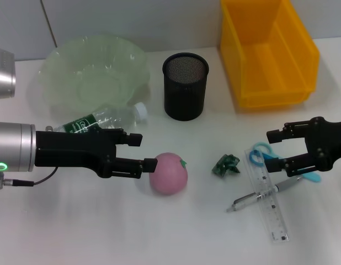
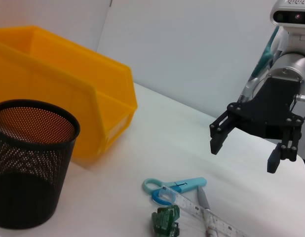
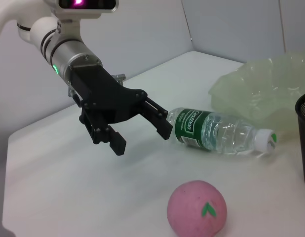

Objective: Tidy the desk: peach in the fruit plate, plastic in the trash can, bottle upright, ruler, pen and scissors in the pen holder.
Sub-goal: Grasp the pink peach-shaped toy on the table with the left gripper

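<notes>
Left gripper [image 1: 145, 150] over the table [image 1: 76, 232], fingers spread, holding nothing, tips just beside the peach [image 1: 169, 173]. Behind it, bottle [image 1: 101, 122] lying on its side, cap toward the pen holder [image 1: 185, 85], against the rim of the pale green fruit plate [image 1: 90, 74]. Pen holder upright, black mesh. Yellow bin [image 1: 267, 52] at the far right of the table. Crumpled green plastic [image 1: 226, 164] lies between peach and ruler [image 1: 267, 200]. Pen [image 1: 259, 195] crosses the ruler; blue scissors [image 1: 260, 154] lie at the ruler's far end, partly under the right gripper [image 1: 273, 149]. Right gripper spread open, empty, hanging over the scissors.
</notes>
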Robot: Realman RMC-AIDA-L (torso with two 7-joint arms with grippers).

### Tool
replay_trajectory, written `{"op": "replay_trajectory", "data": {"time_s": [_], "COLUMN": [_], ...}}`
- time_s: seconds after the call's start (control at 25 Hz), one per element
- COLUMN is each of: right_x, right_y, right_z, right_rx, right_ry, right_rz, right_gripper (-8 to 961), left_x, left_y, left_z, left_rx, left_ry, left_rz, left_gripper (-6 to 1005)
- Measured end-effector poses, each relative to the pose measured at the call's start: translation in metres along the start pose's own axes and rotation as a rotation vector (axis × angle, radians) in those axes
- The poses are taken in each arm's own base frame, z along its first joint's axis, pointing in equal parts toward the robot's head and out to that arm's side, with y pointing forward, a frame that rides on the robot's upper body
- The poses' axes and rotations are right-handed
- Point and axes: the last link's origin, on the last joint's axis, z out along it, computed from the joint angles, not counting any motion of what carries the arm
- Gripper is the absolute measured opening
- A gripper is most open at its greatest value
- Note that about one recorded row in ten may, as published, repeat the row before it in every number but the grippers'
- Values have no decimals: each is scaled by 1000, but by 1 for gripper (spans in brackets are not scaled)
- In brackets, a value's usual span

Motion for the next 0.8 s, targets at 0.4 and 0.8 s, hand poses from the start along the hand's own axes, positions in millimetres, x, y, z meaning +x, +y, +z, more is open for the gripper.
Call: {"op": "replay_trajectory", "data": {"time_s": [0.4, 0.8], "right_x": [0, 2], "right_y": [-1, -4], "right_z": [1, 1], "right_rx": [9, 26], "right_ry": [4, 10], "right_rz": [-1, 11], "right_gripper": [812, 812], "left_x": [1, 7], "left_y": [-1, -4], "left_z": [1, 12], "left_rx": [1, 26], "left_ry": [-2, -22], "left_rz": [4, 60], "left_gripper": [815, 815]}}
